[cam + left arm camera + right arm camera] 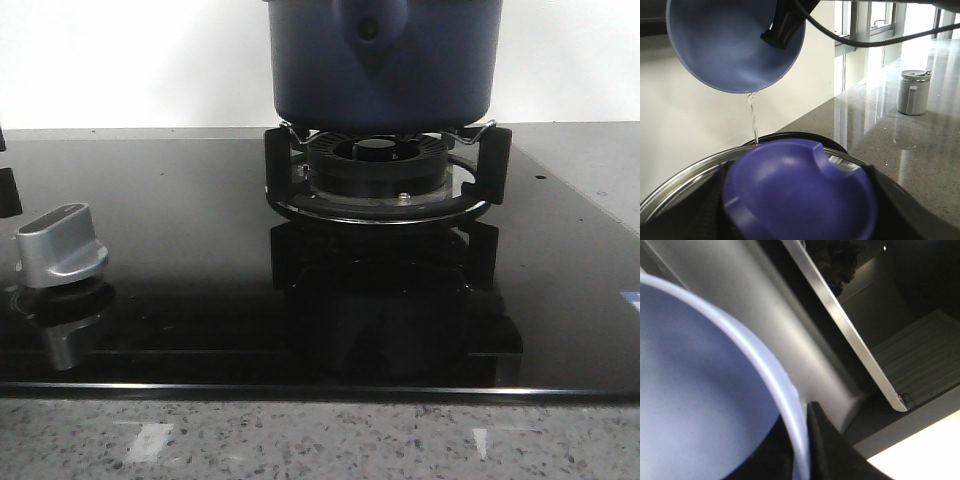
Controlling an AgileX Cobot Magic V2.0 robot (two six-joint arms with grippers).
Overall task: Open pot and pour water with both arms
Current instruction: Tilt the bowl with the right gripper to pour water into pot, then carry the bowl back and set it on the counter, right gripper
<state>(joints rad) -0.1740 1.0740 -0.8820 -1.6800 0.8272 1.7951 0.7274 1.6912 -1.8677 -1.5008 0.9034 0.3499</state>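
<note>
The dark navy pot (385,60) stands on the gas burner (380,170); its top is cut off in the front view, and no gripper shows there. In the left wrist view my left gripper (800,210) is shut on the lid's blue knob (800,195), with the lid's metal rim (675,187) beside it. A dark rim (790,135) curves just behind the lid. My right gripper (802,415) is shut on the rim of a light-blue bowl (690,390). The bowl (730,45) hangs tilted above the lid, and a thin stream of water (753,117) falls from its lip behind the knob.
A silver control knob (62,245) stands on the black glass hob at the left. A grey lidded jug (912,92) stands on the speckled counter (920,160) near the window. A steel hood edge (850,330) runs overhead in the right wrist view.
</note>
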